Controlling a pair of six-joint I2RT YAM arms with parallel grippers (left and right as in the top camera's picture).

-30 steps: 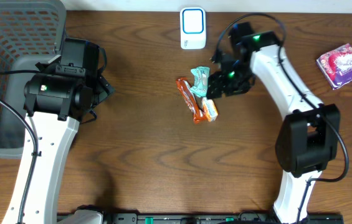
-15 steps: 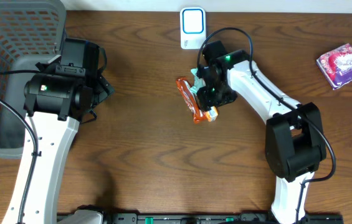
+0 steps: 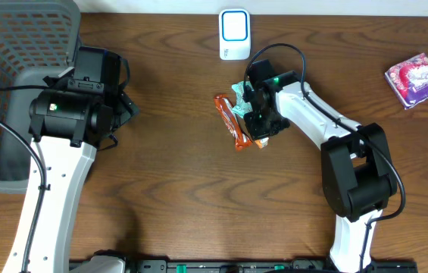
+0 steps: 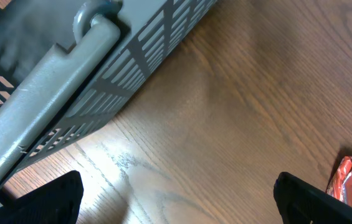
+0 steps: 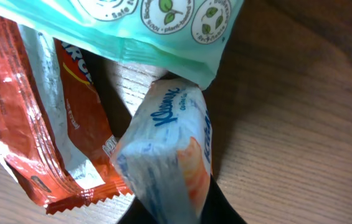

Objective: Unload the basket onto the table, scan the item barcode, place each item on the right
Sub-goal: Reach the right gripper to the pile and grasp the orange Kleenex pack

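A small blue-and-white tissue pack (image 5: 163,155) lies on the wooden table beside a red-orange snack wrapper (image 5: 32,124) and a mint-green packet (image 5: 144,31). My right gripper (image 5: 176,208) is shut on the tissue pack's near end, with a dark finger (image 5: 222,208) against its side. From overhead, the right gripper (image 3: 262,130) covers most of the pack (image 3: 262,142) at table centre. The white scanner (image 3: 234,34) stands at the back edge. No barcode shows. My left gripper (image 4: 179,202) is open over bare wood, holding nothing.
A grey mesh basket (image 3: 17,76) fills the far left, with its rim (image 4: 51,93) close to the left gripper. A pink packet (image 3: 417,80) lies at the right. The red-orange wrapper (image 3: 229,121) and the mint-green packet (image 3: 239,95) touch the tissue pack.
The right arm swung left over the pile, came down on the tissue pack and shut its jaws on it. The left arm has not moved.
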